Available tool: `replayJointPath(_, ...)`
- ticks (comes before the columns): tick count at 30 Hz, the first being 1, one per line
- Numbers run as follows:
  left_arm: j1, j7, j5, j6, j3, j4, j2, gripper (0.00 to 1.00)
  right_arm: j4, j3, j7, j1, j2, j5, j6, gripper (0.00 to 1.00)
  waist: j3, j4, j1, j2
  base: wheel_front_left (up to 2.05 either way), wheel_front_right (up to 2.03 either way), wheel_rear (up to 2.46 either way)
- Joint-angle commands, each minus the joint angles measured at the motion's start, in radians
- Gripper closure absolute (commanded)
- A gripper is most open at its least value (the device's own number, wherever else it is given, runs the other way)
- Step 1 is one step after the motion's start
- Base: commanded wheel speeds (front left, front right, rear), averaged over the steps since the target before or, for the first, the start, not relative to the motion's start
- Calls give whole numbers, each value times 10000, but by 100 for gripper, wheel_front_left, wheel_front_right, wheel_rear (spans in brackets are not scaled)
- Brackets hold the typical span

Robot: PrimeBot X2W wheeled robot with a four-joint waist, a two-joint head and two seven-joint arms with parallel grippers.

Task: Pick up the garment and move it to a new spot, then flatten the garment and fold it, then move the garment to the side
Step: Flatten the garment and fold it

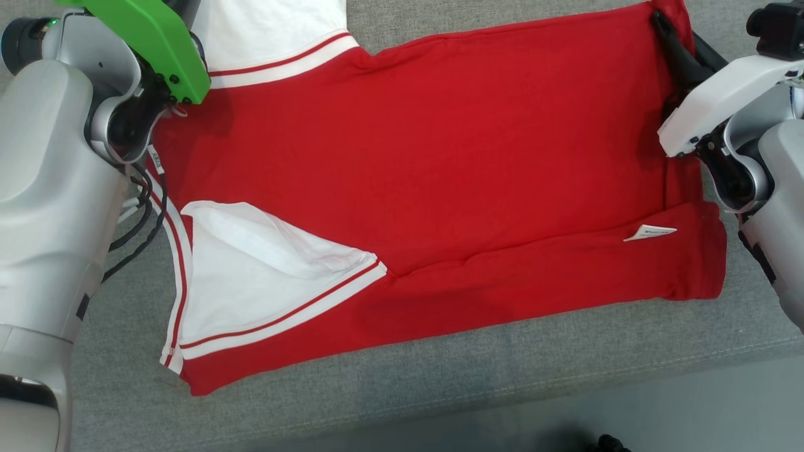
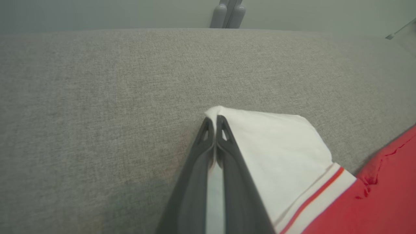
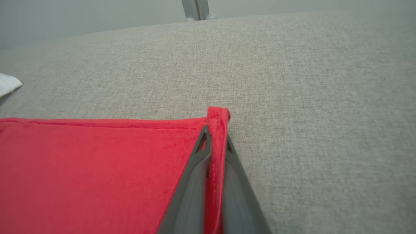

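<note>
Red garment with white stripe-edged sleeves lies spread; left tool clamps white cloth, right tool a red corner.

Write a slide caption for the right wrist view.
Right gripper shut on a corner of the red garment, on grey fabric.

Red garment w/ white sleeves & red-striped trim, spread flat on grey fabric surface; near edge folded over, 1 small white tag on fold.
</note>
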Motion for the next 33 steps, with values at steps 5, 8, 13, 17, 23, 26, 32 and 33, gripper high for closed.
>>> replayJointPath(5, 356, -319, -202, -28, -419, -1018, 494, 100, -322, 243, -535, 268, -426, 240, -18, 100, -181, 135, -1, 0, 0, 0, 0)
replayJointPath(8, 864, -495, -359, -29, -682, -2076, 936, 100, -612, 406, -942, 641, -810, 318, -18, 100, -380, 257, -1, 0, 0, 0, 0)
replayJointPath(13, 1753, -877, -386, -27, -729, -3416, 1552, 100, -1152, 764, -1417, 1253, -1286, 36, -18, 100, -691, 375, -1, 0, 0, 0, 0)
replayJointPath(17, 2763, -1183, -451, 273, -617, -4705, 2102, 100, -1373, 899, -1723, 1756, -1663, -531, -18, 100, -951, 422, -1, 0, 0, 0, 0)
replayJointPath(23, 4318, -1573, -640, 826, -491, -6606, 2688, 100, -1724, 949, -1888, 2373, -1954, -1654, -18, 100, -1215, 520, -1, 0, 0, 0, 0)
replayJointPath(26, 5297, -1665, -732, 1178, -522, -7606, 3026, 100, -1952, 834, -1926, 2737, -2008, -2351, -18, 100, -1333, 541, -1, 0, 0, 0, 0)
replayJointPath(32, 7050, -2193, -954, 2004, -334, -9169, 3450, 100, -2591, -85, -1921, 3556, -1805, -3378, -18, 100, -1477, 513, -1, 0, 0, 0, 0)
replayJointPath(33, 7298, -2284, -982, 2112, -297, -9370, 3502, 100, -2660, -279, -1921, 3716, -1760, -3465, -18, 100, -1496, 517, -1, 0, 0, 0, 0)
